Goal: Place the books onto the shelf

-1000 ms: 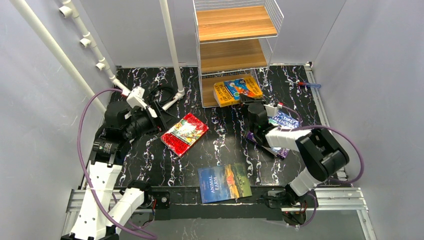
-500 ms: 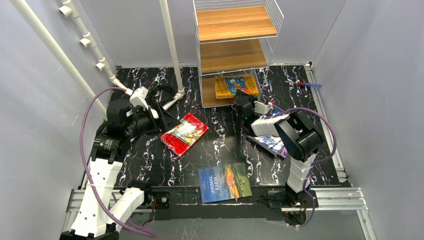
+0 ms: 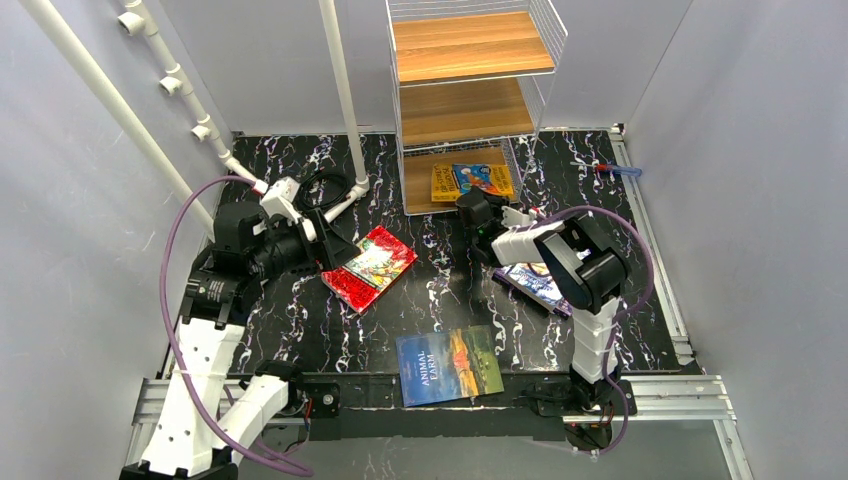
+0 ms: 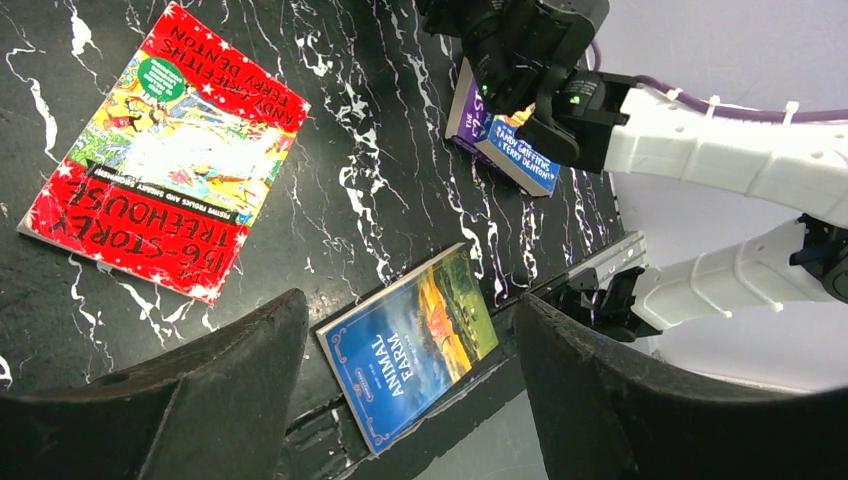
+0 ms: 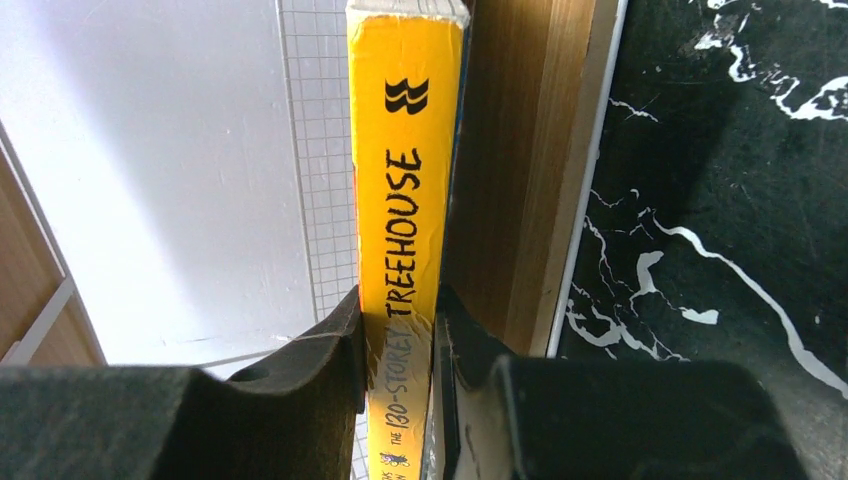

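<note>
Right claw [image 5: 398, 305] pinching the yellow-spined book [image 5: 402, 150] on the lowest board of the shelf [image 3: 420, 190], left claw [image 4: 410, 305] spread wide near the red book [image 4: 165, 150]

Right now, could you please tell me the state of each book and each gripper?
Yellow book: cover up on the shelf's bottom board, spine pinched by the right gripper.
Red book: flat on the table.
Animal Farm: flat at the table's near edge.
Purple book: flat on the table.
Left gripper: open, holding nothing, above the table.
Right gripper: shut on the yellow book.
</note>
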Motion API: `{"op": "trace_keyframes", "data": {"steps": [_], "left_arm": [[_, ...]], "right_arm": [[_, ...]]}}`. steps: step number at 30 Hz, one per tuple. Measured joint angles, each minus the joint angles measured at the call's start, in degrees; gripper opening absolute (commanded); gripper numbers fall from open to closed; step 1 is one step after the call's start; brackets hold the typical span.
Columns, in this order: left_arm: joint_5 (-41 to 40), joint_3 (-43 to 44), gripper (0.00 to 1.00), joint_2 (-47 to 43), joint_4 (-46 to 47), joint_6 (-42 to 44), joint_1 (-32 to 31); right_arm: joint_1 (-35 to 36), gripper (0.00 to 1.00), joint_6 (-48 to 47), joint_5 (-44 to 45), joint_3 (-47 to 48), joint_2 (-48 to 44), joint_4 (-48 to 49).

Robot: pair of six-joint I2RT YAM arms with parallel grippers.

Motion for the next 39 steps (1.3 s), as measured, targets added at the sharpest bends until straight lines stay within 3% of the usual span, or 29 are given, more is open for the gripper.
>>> {"op": "trace_keyframes", "data": {"steps": [6,13,19,21,34,39], "left_arm": [[0.0,0.4,0.73,-0.5,-1.4,0.9,0.0],[0.0,0.7,0.73,-1.0,-2.4,1.5,0.0],[0.0,0.7,0.74,-1.2,-2.4,1.7,0.0],[0.0,0.7,0.73,-1.2,-2.4,1.7,0.0],[0.0,0.7,0.74,-1.8,-2.4,1.9,0.0],[0.0,0.7,0.74,-2.1,-2.4,1.9,0.0]], "right_arm": [[0.0,0.01,0.5,0.4,1.7,2.4,-0.9],[-1.1,0.64,-0.5,-0.9,1.9,3.1,0.9],[-2.3,0.82,-2.8,-2.8,0.9,3.1,2.4],[-2.6,0.97,-3.5,-3.8,0.6,3.1,2.5],[-4.2,0.99,-7.8,-13.0,-2.4,-1.2,0.4],[-4.5,0.99,-9.8,-15.9,-2.8,-5.6,-5.1]]}}
